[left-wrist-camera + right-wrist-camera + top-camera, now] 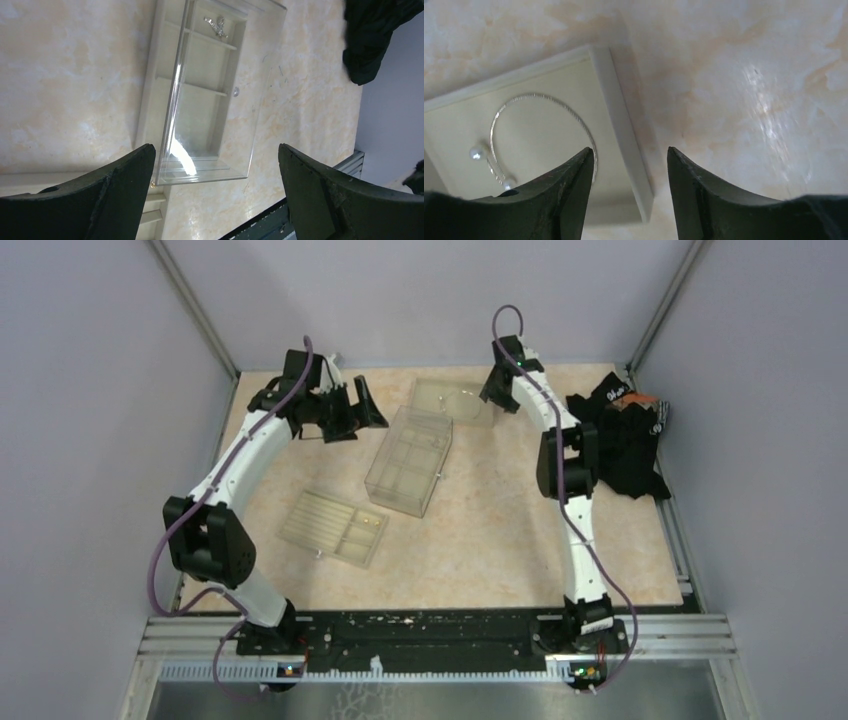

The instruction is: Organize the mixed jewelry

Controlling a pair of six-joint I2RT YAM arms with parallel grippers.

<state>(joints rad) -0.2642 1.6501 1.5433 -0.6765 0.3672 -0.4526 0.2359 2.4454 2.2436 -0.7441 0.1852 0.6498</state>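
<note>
A thin silvery wire loop (pixel 531 95) with a pearl at each end lies in a shallow beige tray (pixel 621 130) at the back of the table. My right gripper (pixel 630 155) is open and empty. It hangs just above that tray's corner, with the left finger over the loop's end and the right finger outside the rim. My left gripper (pixel 216 150) is open and empty above the near end of a clear compartmented box (pixel 165 100). A small silvery piece (pixel 216 24) lies in the box's far compartment, and a small clear knob sits on the box's outer side.
A flat beige compartmented tray (pixel 335 527) lies left of centre, with the clear box (pixel 410 460) beyond it and the back tray (pixel 430 392) by the right gripper (pixel 495 392). A black cloth heap (pixel 625 440) sits at the right edge. Walls close in the left, back and right sides.
</note>
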